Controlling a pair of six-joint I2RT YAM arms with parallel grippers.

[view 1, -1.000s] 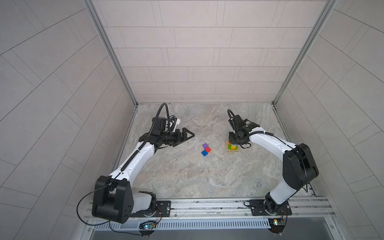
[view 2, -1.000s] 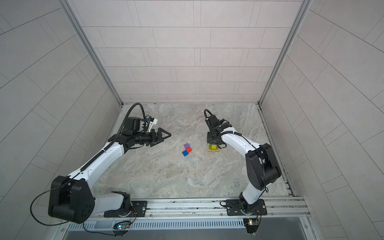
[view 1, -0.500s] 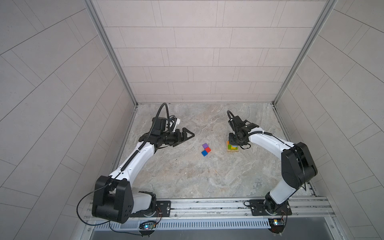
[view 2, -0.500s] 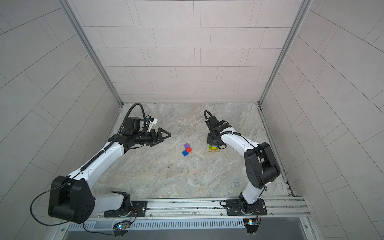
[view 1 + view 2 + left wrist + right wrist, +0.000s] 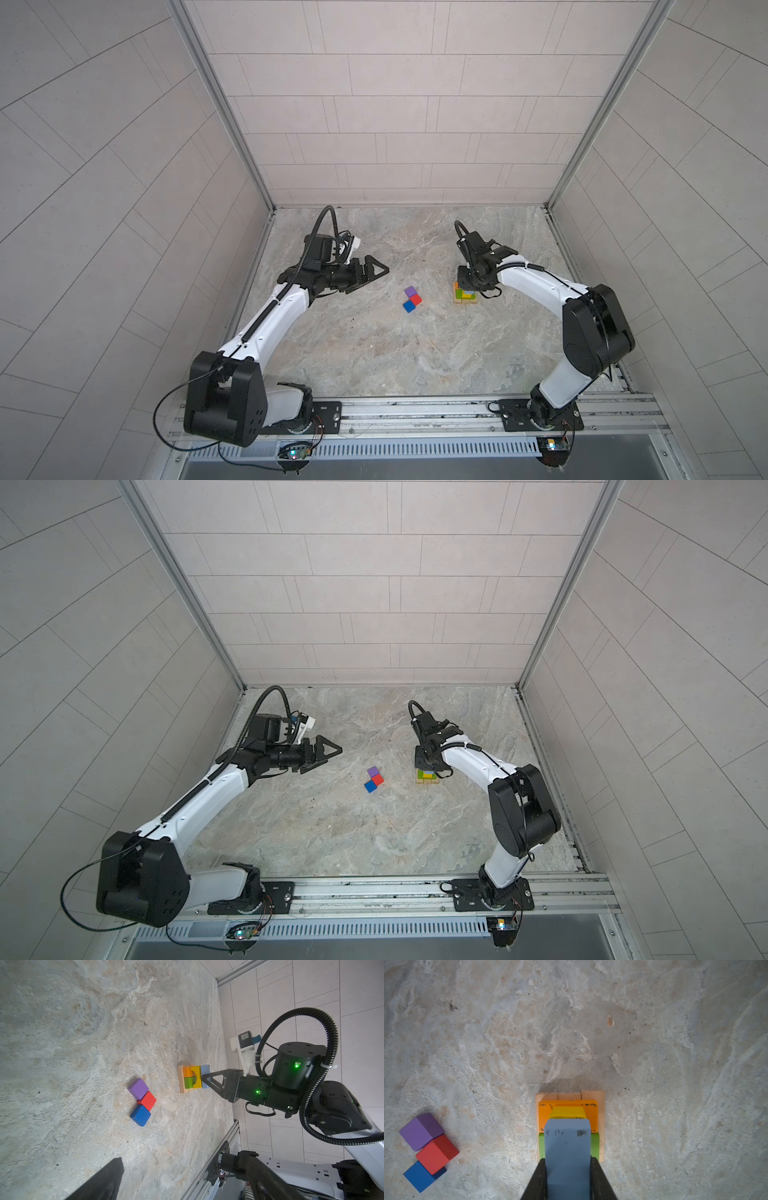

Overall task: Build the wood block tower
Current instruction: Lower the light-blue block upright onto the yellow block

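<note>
Right gripper (image 5: 568,1164): black fingers point straight down and pinch the light-blue oblong painted-wood block (image 5: 568,1142) across its two long sides.
Held block, place: directly under the wrist, lying flat on top of the tower (image 5: 463,296). From the side it looks flush on the yellow wood block (image 5: 196,1077), with no gap visible.
Held block, long axis: roughly near–far, in line with the yellow piece beneath it.
Layer below: the orange oblong block (image 5: 546,1115) on the far side and the green oblong block (image 5: 595,1145) on the near side both run left–right, so the top two pieces cross them.
Base: three plain tan wood oblongs (image 5: 601,1126) side by side, running near–far.
Tower, place: right of the middle of the grey marbled tabletop (image 5: 374,353).
Step in hand: judged as seating the light-blue piece, with the release not yet made.
What the release calls for: the fingers should part left–right and lift straight up. A sideways drag could slide the top pieces.
Loose cubes: purple wood cube (image 5: 410,291) farthest, red wood cube (image 5: 415,299) in the middle, blue wood cube (image 5: 409,306) nearest. They touch in a short diagonal chain left of the tower.
Left gripper (image 5: 374,276): spread wide and holding nothing, it hovers left of the cubes and aims right.
Nearer arm: the cubes lie between the two grippers, somewhat closer to the left one.
</note>
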